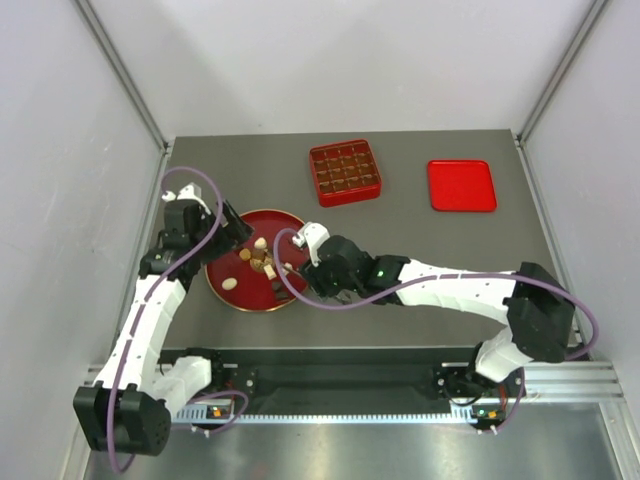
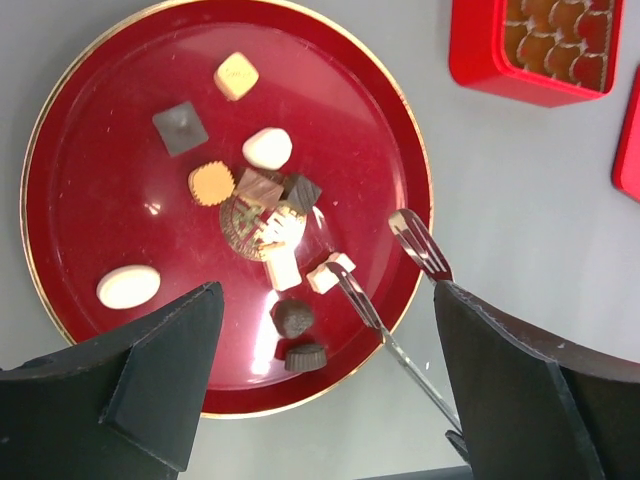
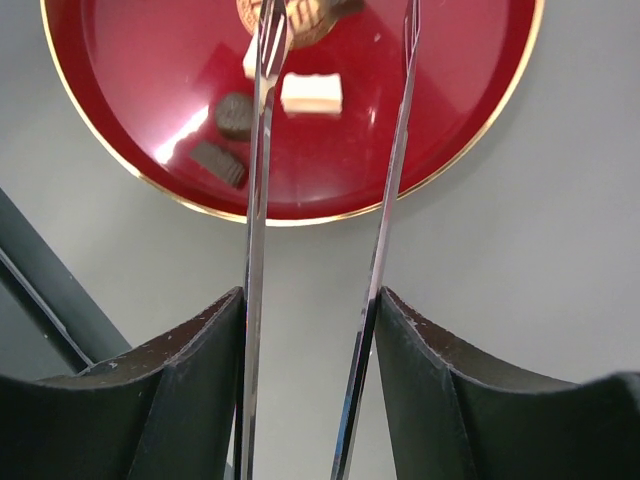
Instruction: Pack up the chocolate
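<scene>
The chocolate pieces (image 1: 258, 258) lie on a round red plate (image 1: 225, 268). In the left wrist view I see a cream oval (image 2: 128, 286), a white oval (image 2: 267, 148), a dark square (image 2: 181, 127), a tan round (image 2: 211, 184), white blocks (image 2: 329, 272) and two dark pieces (image 2: 293, 318). My right gripper (image 1: 318, 272) holds metal tongs (image 3: 258, 200). The tongs' arms are spread, and one tip (image 2: 350, 275) is by a white block (image 3: 311, 93). My left gripper (image 2: 327, 292) is open and empty above the plate's back left side.
A red box (image 1: 345, 172) with a grid of compartments sits behind the plate, some cells holding brown pieces. A flat red lid (image 1: 461, 185) lies to its right. A golden emblem is printed mid-plate. White walls enclose the table.
</scene>
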Tool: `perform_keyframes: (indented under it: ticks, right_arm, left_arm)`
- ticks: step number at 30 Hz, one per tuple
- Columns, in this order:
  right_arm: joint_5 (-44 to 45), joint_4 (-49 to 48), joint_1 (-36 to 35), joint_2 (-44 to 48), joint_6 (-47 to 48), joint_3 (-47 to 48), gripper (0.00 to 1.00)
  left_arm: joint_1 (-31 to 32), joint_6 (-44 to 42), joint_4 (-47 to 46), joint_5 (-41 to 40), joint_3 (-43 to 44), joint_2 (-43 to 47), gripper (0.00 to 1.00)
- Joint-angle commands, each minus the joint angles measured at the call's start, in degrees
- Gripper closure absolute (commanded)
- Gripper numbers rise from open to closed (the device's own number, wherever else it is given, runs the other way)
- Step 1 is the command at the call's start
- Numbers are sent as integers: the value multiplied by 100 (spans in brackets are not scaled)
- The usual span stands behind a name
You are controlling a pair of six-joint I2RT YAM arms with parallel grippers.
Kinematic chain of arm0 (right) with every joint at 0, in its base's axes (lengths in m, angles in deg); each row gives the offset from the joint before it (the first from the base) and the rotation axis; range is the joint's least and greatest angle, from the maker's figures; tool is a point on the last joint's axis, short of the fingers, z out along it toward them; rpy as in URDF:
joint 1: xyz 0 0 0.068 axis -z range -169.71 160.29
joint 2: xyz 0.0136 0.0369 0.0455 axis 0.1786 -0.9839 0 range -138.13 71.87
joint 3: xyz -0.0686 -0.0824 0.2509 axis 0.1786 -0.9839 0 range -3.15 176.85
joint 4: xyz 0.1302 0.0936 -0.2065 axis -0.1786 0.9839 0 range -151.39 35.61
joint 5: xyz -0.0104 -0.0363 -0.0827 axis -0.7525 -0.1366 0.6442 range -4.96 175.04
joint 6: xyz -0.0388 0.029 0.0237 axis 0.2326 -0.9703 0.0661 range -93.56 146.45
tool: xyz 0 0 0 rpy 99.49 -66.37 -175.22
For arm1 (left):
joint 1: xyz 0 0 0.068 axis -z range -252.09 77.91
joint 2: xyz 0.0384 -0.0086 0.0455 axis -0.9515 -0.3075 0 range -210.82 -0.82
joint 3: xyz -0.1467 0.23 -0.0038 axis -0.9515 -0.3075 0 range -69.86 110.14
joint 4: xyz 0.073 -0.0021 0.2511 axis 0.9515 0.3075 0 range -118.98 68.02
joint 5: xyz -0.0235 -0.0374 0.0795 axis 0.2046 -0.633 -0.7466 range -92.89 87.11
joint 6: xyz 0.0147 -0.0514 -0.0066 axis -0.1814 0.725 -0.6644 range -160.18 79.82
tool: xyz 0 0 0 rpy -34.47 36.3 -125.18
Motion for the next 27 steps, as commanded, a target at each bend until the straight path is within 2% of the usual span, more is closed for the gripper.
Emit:
perform_keyframes:
  ticks: [1, 10, 27]
  right_arm:
    - [17, -395, -162, -41, 43, 29, 47]
    - [43, -378, -223, -58, -168, -217, 48]
    - [-229, -554, -276, -313, -423, -376, 48]
  left_arm:
    - [-36, -38, -79, 97, -139, 149, 9]
    - [-1, -213, -88, -17, -271, 220, 10]
    - [69, -389, -334, 405, -579, 246, 11]
